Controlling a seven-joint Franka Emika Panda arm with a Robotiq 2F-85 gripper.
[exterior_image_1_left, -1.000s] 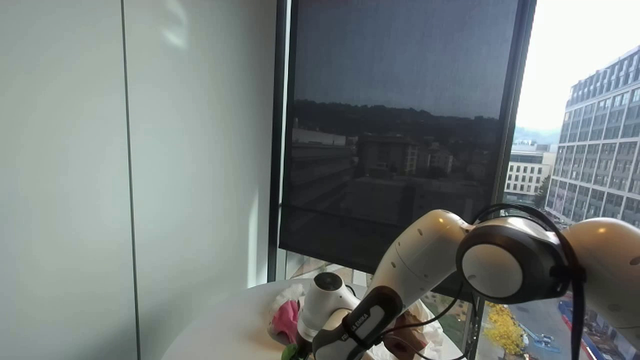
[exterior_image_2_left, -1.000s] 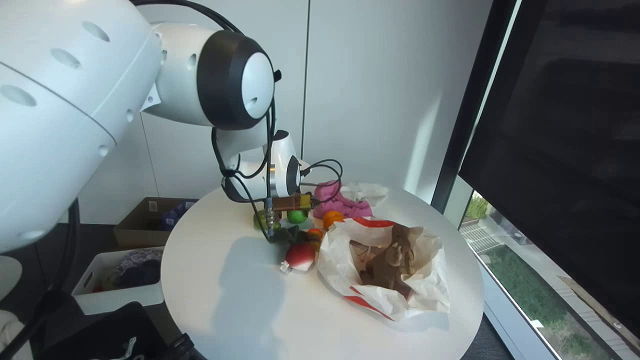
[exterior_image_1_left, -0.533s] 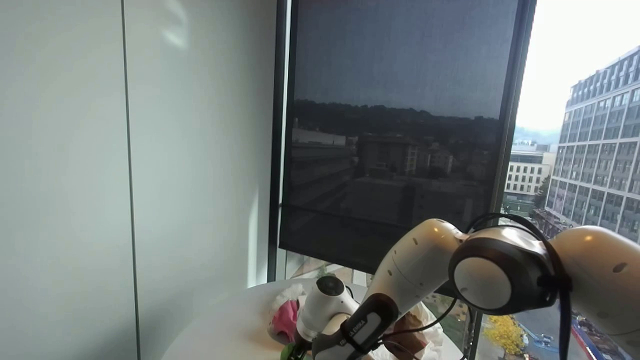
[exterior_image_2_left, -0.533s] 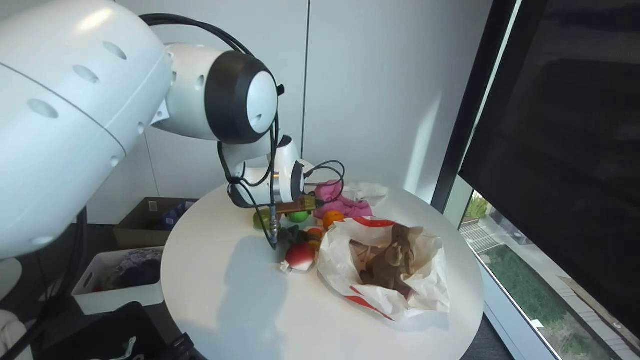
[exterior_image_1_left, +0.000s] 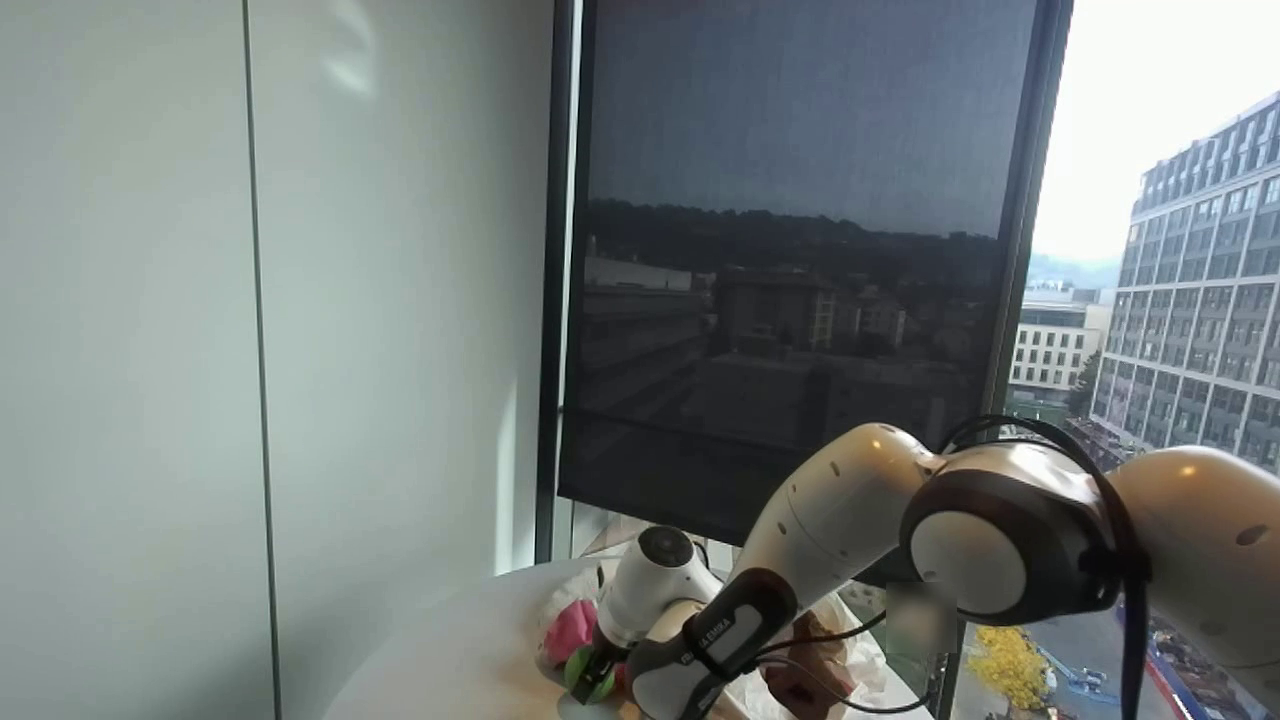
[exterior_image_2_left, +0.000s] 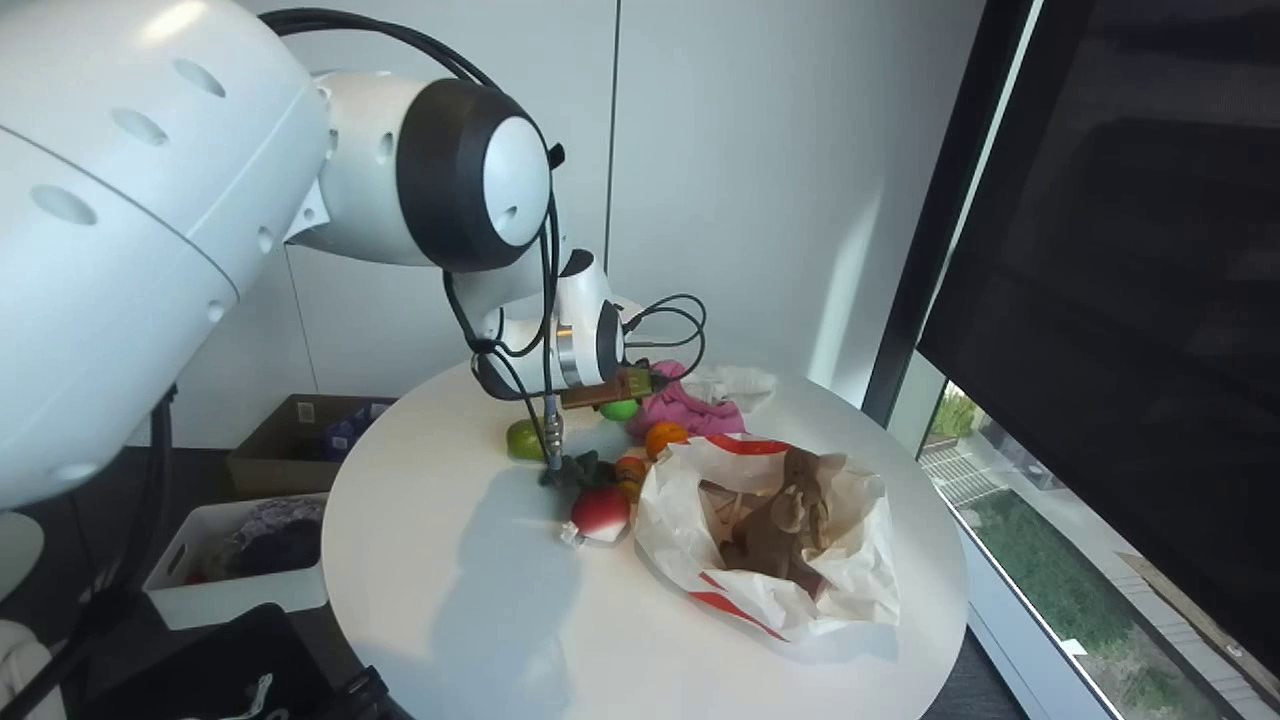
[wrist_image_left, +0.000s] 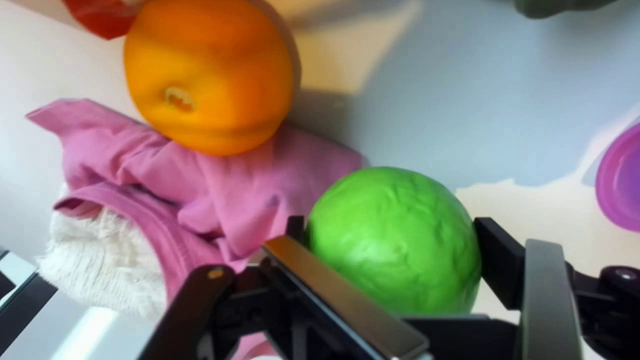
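Round white table (exterior_image_2_left: 400, 530) | on it: white bag (exterior_image_2_left: 685, 535) | pink cloth (exterior_image_2_left: 690, 410) | green fruit (exterior_image_2_left: 523, 441)

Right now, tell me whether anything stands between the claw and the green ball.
Nothing visible: in the wrist view, the claw is closed on the green ball, gripping it from both sides. The pink cloth shows next to that grip, not inside it.

Grn ball (wrist_image_left: 395, 242), pink cloth (wrist_image_left: 235, 185), orng fruit (wrist_image_left: 210, 75), red-striped wht bag (exterior_image_2_left: 685, 545)
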